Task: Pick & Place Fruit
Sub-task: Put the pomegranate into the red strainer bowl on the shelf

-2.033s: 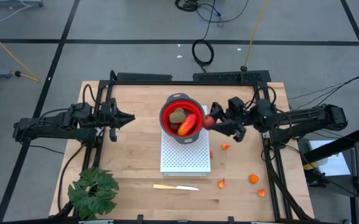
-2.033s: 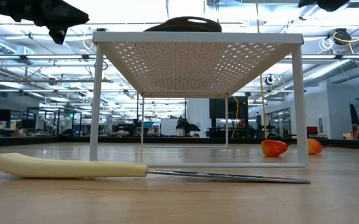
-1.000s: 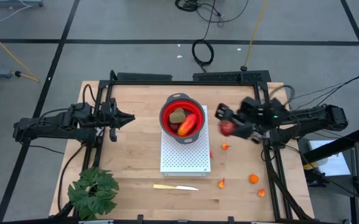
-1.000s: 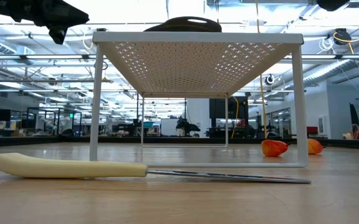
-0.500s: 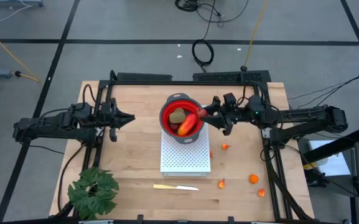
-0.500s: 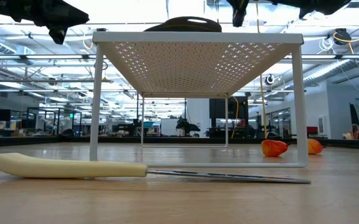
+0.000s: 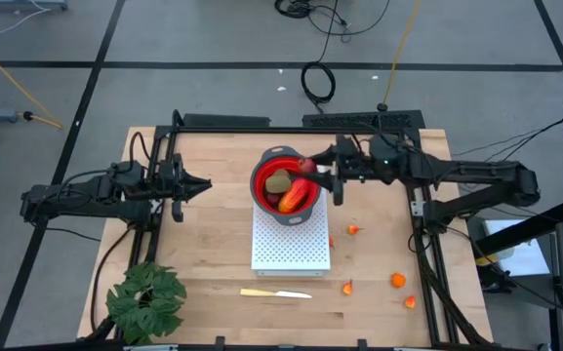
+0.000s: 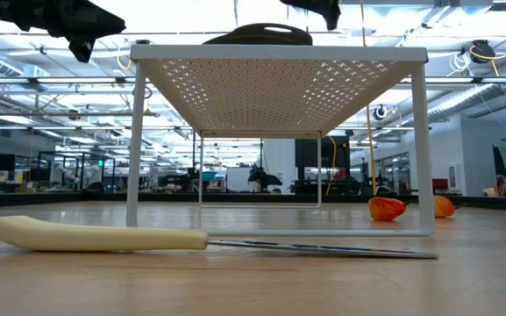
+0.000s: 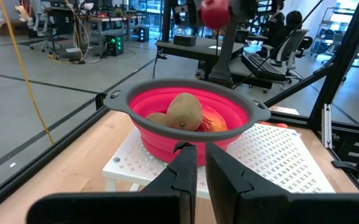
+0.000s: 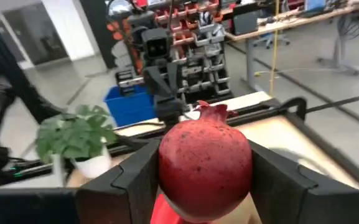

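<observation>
- Right gripper (image 7: 312, 168): reaches in from the right, its fingers clamped on either side of a dark red ball (image 10: 205, 162) and holding it in the air above the right rim of the red bowl (image 7: 263, 170).
- Dark red ball: it has a small crown on top; the left wrist view shows it raised well above the bowl.
- Red bowl: has a grey rim and stands on the far end of a white perforated stand (image 7: 291, 249) at the middle of the table (image 7: 213, 244).
- Bowl contents: an olive-brown oval (image 7: 279, 181) on the far left side, a red-orange oblong (image 7: 297, 194) on the right side, and some darker red pieces under them.
- Left gripper (image 7: 206, 183): waits to the left of the bowl, well apart from it, pointing at it with its fingers (image 9: 185, 169) drawn nearly together and nothing between them.
- Orange bits: five lie on the table to the right of the stand, two close beside it and three more (image 7: 398, 280) nearer the front edge.
- Pale yellow knife (image 7: 275, 292): lies flat on the table just in front of the stand.
- Green plant (image 7: 145, 300): sits at the near left corner of the table.
</observation>
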Robot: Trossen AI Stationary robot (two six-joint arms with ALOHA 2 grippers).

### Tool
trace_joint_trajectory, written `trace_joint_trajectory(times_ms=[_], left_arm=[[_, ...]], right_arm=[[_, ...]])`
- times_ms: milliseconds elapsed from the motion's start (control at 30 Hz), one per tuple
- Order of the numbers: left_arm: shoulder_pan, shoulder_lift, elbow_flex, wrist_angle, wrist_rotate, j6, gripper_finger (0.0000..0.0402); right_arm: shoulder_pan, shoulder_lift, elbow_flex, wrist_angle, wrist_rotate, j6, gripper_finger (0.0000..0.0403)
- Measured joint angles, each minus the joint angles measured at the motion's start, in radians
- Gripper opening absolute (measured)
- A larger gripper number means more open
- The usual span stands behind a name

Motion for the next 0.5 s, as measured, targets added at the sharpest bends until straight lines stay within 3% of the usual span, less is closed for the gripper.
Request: trace_joint_trajectory(times_ms=[500], left_arm=[[0.0,0.0,0.0,-0.001,-0.001,0.035,0.0031]], right_arm=[[0.0,0.172,0.075,-0.071,0.1,-0.164,0.0205]])
